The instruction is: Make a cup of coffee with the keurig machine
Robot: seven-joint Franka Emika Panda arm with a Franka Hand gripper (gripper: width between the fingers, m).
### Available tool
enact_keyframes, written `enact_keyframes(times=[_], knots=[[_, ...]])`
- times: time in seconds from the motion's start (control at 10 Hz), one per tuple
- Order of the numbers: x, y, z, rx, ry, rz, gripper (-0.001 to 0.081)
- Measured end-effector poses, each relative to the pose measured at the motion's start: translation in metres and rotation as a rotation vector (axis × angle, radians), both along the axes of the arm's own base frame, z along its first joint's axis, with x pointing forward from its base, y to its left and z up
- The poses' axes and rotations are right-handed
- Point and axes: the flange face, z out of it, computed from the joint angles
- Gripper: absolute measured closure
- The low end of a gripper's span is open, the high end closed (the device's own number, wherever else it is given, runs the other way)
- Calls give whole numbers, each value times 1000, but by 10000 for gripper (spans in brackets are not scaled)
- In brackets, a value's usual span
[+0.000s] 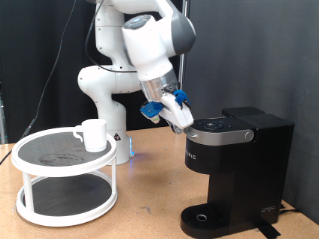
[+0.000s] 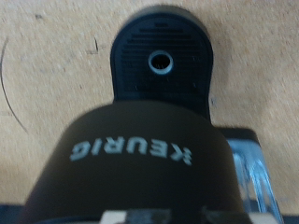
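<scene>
Where silver KEURIG lettering shows, keurig machine (image 1: 237,167), gripper (image 1: 182,118) above lid

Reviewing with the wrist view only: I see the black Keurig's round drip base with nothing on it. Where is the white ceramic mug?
Observer: The white ceramic mug stands on the top shelf of a white two-tier round rack, at the exterior view's left.
Operator: And the pincer?
Observer: The pincer hovers at the lid edge of the boxy black Keurig machine, on the side facing the rack.
Operator: Lid up?
Observer: No, it lies down, closed.
</scene>
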Motion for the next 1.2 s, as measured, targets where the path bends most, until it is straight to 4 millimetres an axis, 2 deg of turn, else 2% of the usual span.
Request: enact_keyframes(times=[0.3,0.7,1.2], knots=[[-15,-10,18,159,-18,64,806],[-24,-11,10,159,7,82,806],[-74,-29,19,262,45,-179,806]])
